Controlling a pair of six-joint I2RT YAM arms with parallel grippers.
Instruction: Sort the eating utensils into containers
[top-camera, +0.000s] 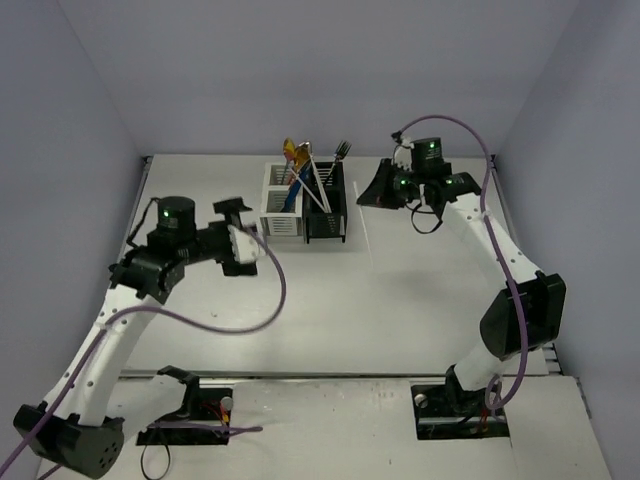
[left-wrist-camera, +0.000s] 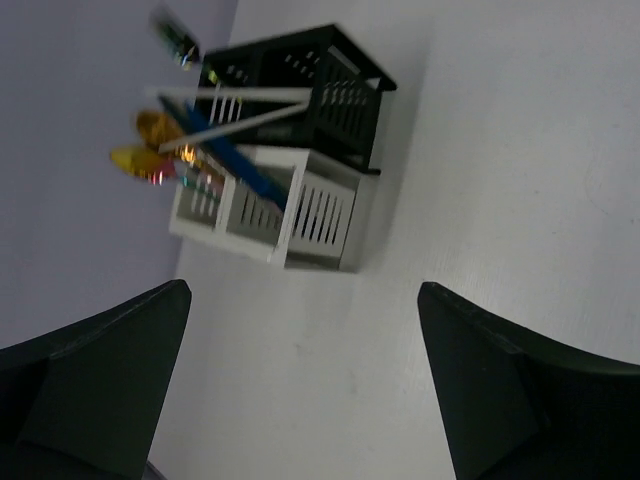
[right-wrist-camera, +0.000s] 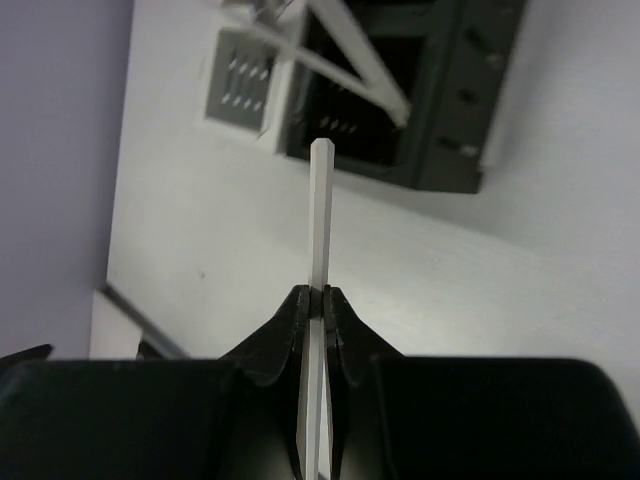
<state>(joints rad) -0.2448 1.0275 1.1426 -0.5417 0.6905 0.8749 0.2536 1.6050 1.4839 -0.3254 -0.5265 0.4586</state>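
Note:
The white caddy (top-camera: 281, 207) and the black caddy (top-camera: 327, 208) stand joined at the back middle of the table. They hold gold spoons (top-camera: 291, 151), a blue utensil (top-camera: 295, 185), two white sticks (top-camera: 315, 185) and a fork (top-camera: 342, 150). My right gripper (top-camera: 378, 188) hovers just right of the black caddy. It is shut on a thin clear-white stick (right-wrist-camera: 320, 220) that points toward the black caddy (right-wrist-camera: 450, 90). My left gripper (top-camera: 248, 238) is open and empty, left of the white caddy (left-wrist-camera: 300, 215) and facing it.
Purple cables (top-camera: 265, 300) loop off both arms. The grey side walls and the back wall close in the table (top-camera: 400, 300). In the left wrist view the black caddy (left-wrist-camera: 330, 90) stands behind the white one.

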